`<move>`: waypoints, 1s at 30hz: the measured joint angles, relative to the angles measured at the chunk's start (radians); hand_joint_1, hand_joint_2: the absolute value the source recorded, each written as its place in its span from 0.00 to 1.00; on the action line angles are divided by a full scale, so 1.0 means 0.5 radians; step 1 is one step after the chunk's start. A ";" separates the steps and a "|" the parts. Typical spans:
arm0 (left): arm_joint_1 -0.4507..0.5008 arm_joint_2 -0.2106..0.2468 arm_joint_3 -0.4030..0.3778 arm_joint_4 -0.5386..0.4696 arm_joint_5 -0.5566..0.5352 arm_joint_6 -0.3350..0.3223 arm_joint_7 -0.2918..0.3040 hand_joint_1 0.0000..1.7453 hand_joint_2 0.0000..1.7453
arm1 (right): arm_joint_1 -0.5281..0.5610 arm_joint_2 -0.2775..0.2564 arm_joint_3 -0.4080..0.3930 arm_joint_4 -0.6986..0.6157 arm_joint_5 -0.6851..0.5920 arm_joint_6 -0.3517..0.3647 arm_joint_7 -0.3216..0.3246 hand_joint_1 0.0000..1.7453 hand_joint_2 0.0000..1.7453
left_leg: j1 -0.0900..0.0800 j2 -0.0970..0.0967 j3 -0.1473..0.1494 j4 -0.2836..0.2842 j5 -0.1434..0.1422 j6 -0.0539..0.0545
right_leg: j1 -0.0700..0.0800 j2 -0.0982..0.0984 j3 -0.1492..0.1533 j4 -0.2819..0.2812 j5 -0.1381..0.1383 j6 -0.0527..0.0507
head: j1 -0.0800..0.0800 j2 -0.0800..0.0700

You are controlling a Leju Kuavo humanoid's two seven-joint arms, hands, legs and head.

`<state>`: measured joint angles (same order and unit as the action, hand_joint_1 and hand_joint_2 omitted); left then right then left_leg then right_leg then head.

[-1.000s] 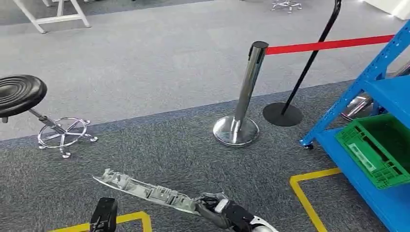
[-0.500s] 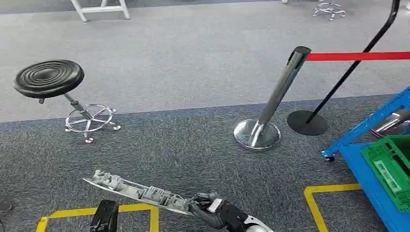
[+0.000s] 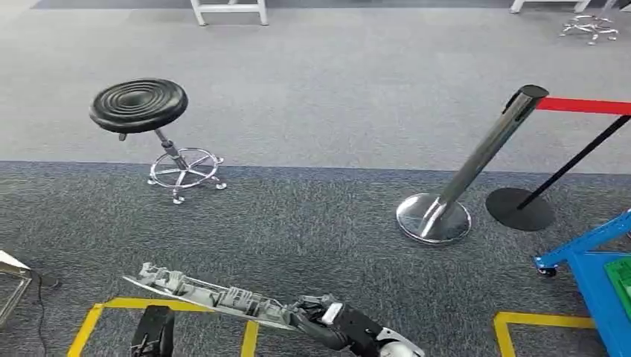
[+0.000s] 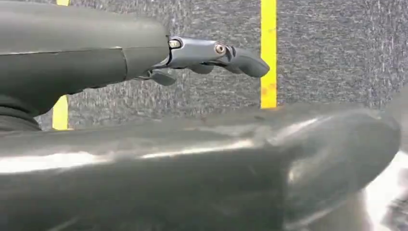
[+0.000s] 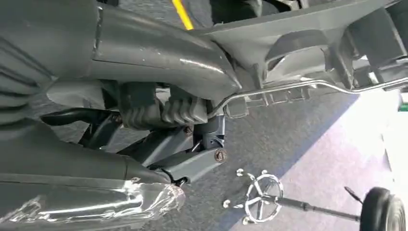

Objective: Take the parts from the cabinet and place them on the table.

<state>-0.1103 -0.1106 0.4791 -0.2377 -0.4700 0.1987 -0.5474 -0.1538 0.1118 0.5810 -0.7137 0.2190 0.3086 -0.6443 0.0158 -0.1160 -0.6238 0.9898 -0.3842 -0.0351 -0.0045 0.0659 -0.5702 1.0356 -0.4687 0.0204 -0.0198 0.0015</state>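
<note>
While the dark grey carpet (image 3: 312, 223) is spreading across the lower head view and paler flooring lies beyond, the blue cabinet (image 3: 595, 256) is showing just a corner at the right edge, with a yellow floor marking (image 3: 536, 321) beside it. Near it a tilted chrome stanchion (image 3: 476, 167) is carrying a red belt (image 3: 584, 105), and a black stand (image 3: 521, 208) is resting just beside its base. A black round stool (image 3: 139, 105) on a chrome base is standing well apart to the left. Low in the frame, the long grey part (image 3: 201, 292) is hanging level above the carpet and a second yellow marking (image 3: 111, 306). The right hand (image 3: 327, 321) is gripping one end of it, fingers (image 5: 163, 111) curling tightly round the part's edge in the right wrist view. The left hand (image 3: 152, 335) is hanging beside the body, holding nothing; its fingers (image 4: 211, 53) are lying nearly straight, slightly apart, touching nothing.
</note>
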 joint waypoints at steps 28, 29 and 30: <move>-0.030 -0.062 -0.003 0.000 -0.075 -0.021 0.103 0.00 0.00 | -0.025 -0.217 0.124 0.047 0.071 0.222 -0.086 1.00 1.00 | -0.018 0.042 0.021 0.019 -0.036 0.054 | -0.009 -0.004 -0.016 -0.015 0.024 0.035 | 0.001 0.000; -0.024 -0.063 -0.002 0.000 -0.077 -0.020 0.107 0.00 0.00 | -0.022 -0.218 0.127 0.047 0.069 0.222 -0.089 1.00 1.00 | -0.012 0.026 0.019 0.012 -0.029 0.041 | -0.001 -0.013 -0.020 -0.011 0.025 0.025 | 0.002 0.000; -0.015 -0.064 -0.002 0.000 -0.077 -0.021 0.109 0.00 0.00 | -0.020 -0.221 0.129 0.046 0.069 0.222 -0.092 1.00 1.00 | -0.005 0.016 0.019 0.004 -0.022 0.029 | 0.006 -0.022 -0.020 -0.010 0.029 0.014 | 0.002 0.000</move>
<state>-0.1176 -0.1427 0.4780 -0.2377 -0.5085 0.1884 -0.4929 -0.1636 0.0011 0.6455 -0.6909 0.2537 0.4196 -0.6905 0.0133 -0.1078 -0.6143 0.9916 -0.3952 -0.0206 -0.0013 0.0547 -0.5804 1.0306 -0.4542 0.0275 -0.0187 0.0015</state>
